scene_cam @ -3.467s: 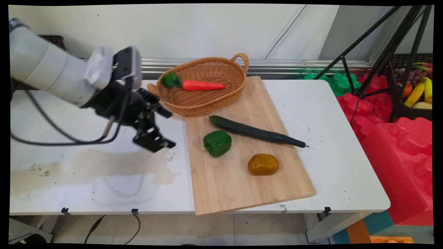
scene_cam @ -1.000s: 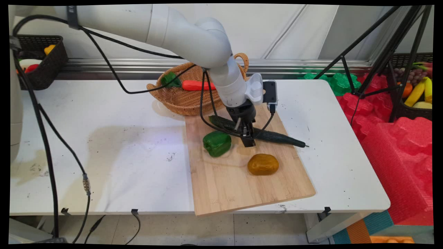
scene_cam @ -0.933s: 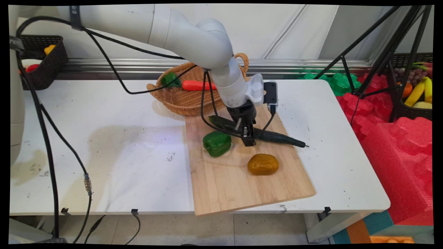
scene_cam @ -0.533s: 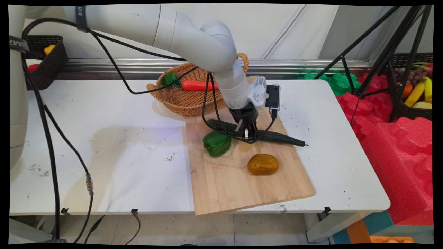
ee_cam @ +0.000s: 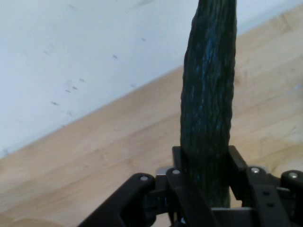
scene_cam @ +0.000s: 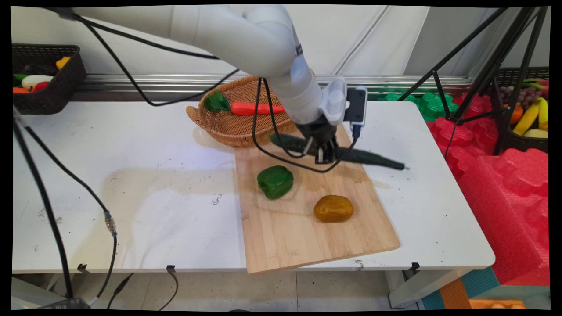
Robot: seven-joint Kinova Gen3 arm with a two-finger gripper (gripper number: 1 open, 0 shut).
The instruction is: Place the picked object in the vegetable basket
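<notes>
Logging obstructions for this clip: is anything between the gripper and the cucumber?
Nothing visible. The gripper is shut on the cucumber near its middle, holding it above the cutting board; in the hand view the fingers press directly against its sides.

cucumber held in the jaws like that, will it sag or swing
The cucumber probably won't sag: it stays straight with both ends free. The gripper grips near its middle, so swing looks limited. Its round skin might let it twist.

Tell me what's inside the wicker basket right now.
The wicker basket holds a toy carrot with green leaves, lying across it. The arm covers the basket's right side, so anything there cannot be seen.
</notes>
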